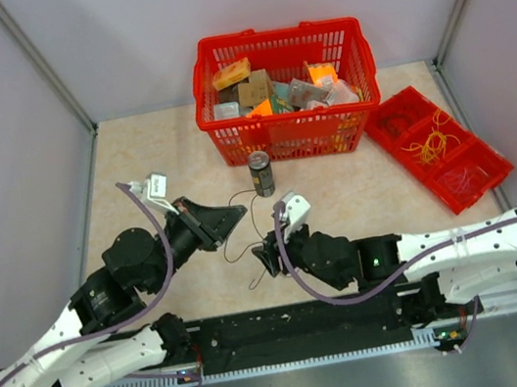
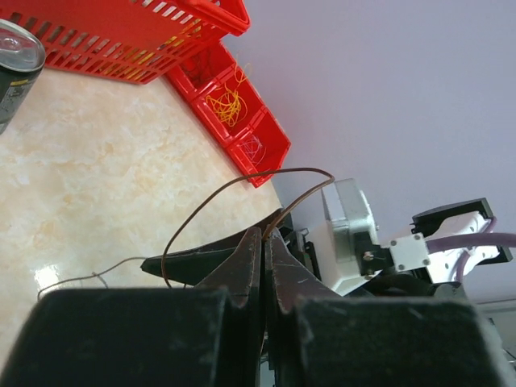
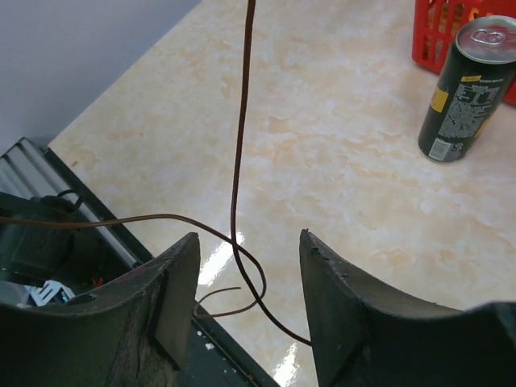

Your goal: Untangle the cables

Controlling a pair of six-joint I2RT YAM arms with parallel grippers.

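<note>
In the left wrist view a thin brown cable (image 2: 242, 179) arcs up over the table and comes down into the tips of my left gripper (image 2: 266, 232), which is shut on it. In the top view that gripper (image 1: 237, 212) is left of centre and the cable (image 1: 255, 224) trails toward my right gripper (image 1: 267, 257). The right gripper (image 3: 249, 235) stands open well above the table near its front edge. A brown cable (image 3: 239, 145) runs down between its fingers, curls into a small loop there and touches the right finger (image 3: 322, 322).
A dark drink can (image 1: 261, 173) stands in front of a red basket (image 1: 293, 133) full of small boxes. At the right lies a red divided tray (image 1: 473, 185) holding yellow cables (image 1: 433, 139). A black rail (image 1: 300, 321) runs along the near edge.
</note>
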